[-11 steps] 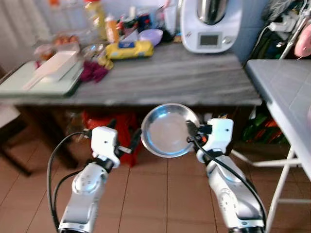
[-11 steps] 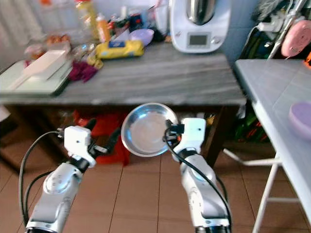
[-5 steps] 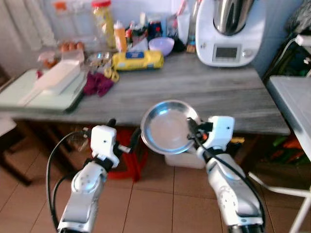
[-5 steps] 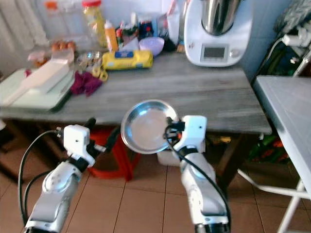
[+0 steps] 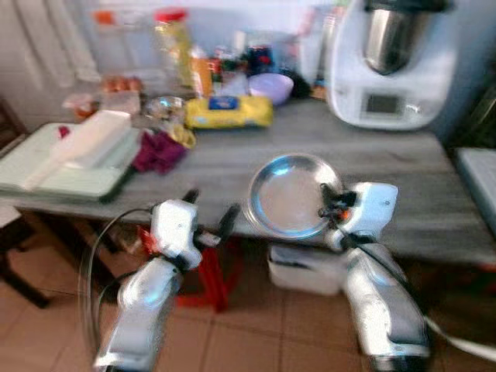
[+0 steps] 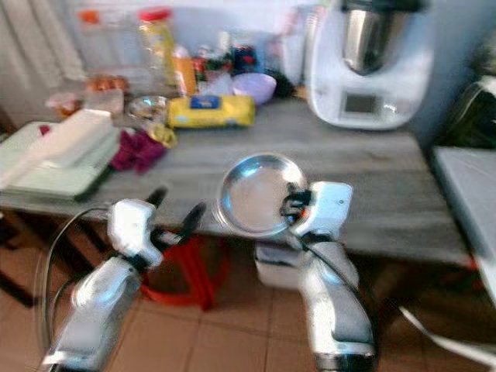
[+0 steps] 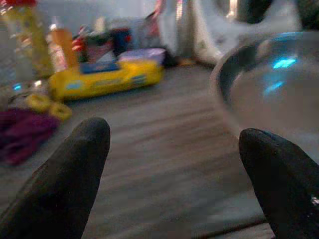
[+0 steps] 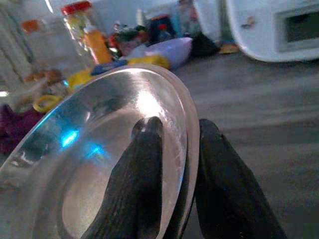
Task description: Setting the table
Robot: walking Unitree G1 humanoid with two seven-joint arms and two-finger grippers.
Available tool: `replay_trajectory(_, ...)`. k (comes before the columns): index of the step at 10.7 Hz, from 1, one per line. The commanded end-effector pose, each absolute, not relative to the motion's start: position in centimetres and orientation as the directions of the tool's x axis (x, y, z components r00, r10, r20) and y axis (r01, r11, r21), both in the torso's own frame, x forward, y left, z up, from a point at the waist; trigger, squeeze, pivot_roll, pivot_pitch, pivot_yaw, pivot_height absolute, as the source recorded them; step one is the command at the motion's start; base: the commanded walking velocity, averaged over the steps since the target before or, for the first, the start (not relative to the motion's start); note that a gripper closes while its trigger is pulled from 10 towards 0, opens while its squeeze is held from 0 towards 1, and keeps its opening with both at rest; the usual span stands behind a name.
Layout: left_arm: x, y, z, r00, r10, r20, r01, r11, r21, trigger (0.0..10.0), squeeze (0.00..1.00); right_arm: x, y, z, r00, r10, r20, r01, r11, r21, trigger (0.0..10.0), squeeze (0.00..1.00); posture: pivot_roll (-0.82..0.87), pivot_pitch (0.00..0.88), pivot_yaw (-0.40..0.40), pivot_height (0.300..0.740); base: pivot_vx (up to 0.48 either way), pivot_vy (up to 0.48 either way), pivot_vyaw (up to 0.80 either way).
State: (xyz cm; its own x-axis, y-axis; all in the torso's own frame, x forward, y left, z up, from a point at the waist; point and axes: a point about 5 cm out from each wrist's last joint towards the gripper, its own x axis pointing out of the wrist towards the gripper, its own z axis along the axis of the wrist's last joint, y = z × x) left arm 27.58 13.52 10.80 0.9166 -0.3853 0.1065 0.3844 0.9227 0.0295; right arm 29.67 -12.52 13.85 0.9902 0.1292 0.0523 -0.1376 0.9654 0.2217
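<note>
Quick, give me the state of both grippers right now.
Left gripper: open, holding nothing.
Right gripper: shut on the rim of the metal plate.

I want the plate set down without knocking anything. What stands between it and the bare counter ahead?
Nothing visible does. The right gripper holds the steel plate by its rim before a bare stretch of grey counter; the yellow packet and purple cloth lie off to the left.

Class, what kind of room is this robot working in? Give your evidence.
Probably a home kitchen: a grey wood-grain counter carries a white food processor with a steel bowl, and the right gripper holds a shiny round metal plate.
</note>
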Motion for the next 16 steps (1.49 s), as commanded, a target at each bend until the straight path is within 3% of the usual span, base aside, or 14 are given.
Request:
replay_trajectory(1, 27.6, 12.9, 11.3, 0.906, -0.405, 0.126, 0.405, 0.914, 0.026, 10.0, 0.0, 29.8, -13.5, 14.1, 0.994, 0.091, 0.059, -0.102, 0.97, 0.22, 10.0, 0.0, -0.09, 0.04, 0.06, 0.74, 0.0, 0.0, 0.0)
replay_trajectory(9, 25.0, 15.4, 10.1, 0.893, -0.45, 0.019, 0.446, 0.888, 0.11, 10.0, 0.0, 31.4, -14.1, 13.7, 1.0, -0.023, -0.006, 0.024, 0.942, 0.334, 10.0, 0.0, -0.03, 0.081, 0.093, 0.74, 0.0, 0.0, 0.0)
replay_trajectory(13, 24.2, 15.7, 10.6, 0.885, -0.465, 0.005, 0.461, 0.878, 0.13, 10.0, 0.0, 33.1, -12.8, 13.5, 0.997, -0.021, -0.07, 0.047, 0.92, 0.388, 10.0, 0.0, 0.0, 0.113, 0.103, 0.74, 0.0, 0.0, 0.0)
replay_trajectory(16, 24.2, 15.8, 11.1, 0.889, -0.458, 0.009, 0.453, 0.881, 0.136, 10.0, 0.0, 34.1, -10.5, 12.9, 0.99, 0.056, -0.128, -0.002, 0.923, 0.384, 10.0, 0.0, 0.01, 0.116, 0.1, 0.74, 0.0, 0.0, 0.0)
